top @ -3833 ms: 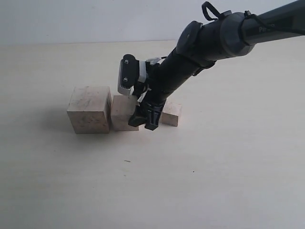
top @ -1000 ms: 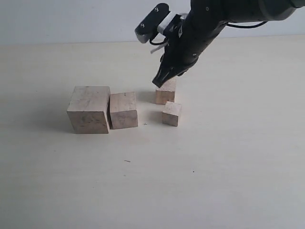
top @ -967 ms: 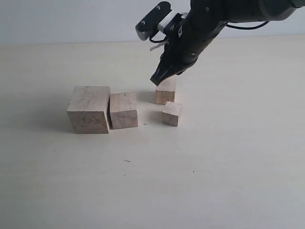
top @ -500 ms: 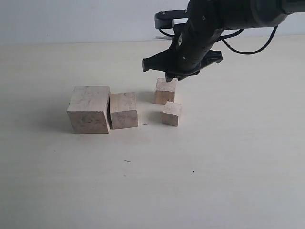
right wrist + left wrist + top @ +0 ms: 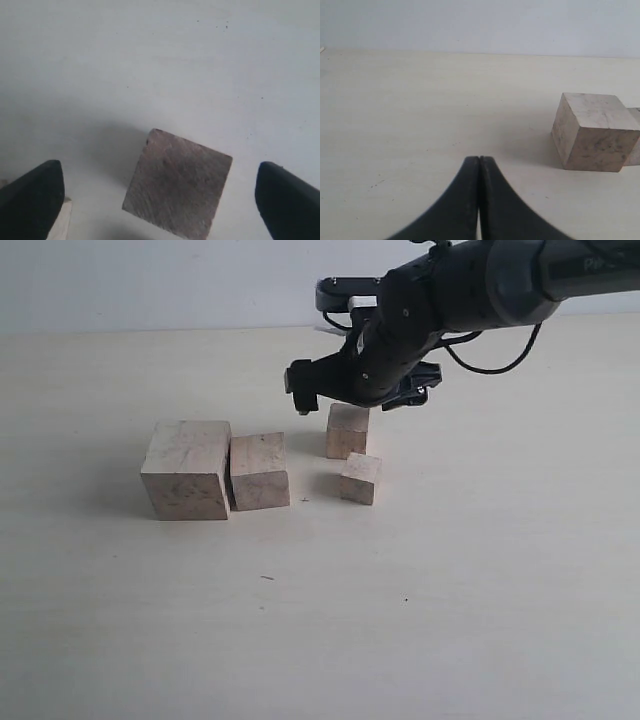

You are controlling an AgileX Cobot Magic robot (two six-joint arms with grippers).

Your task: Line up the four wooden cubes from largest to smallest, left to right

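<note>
Pale, bare surface point(image 5: 480, 580) under a plain light wall, with open room all round, most of it to the right and front. Largest cube point(image 5: 186, 468): at the left end of the row, apparently already in place. Second cube point(image 5: 260, 471): touching or just beside the largest's right face, set as next in order. Third cube point(image 5: 347, 430): behind the row line and out of sequence. Right gripper point(image 5: 358, 400): hovers directly over it with jaws spread wide and nothing held, and the wrist view shows the cube turned diagonally between them. Smallest cube point(image 5: 360, 478): just in front of the third, apart from the second. That gap looks barely wide enough for the third, so clearance may be tight. Left gripper point(image 5: 479, 167): pressed together and empty, well left of the largest cube.
</note>
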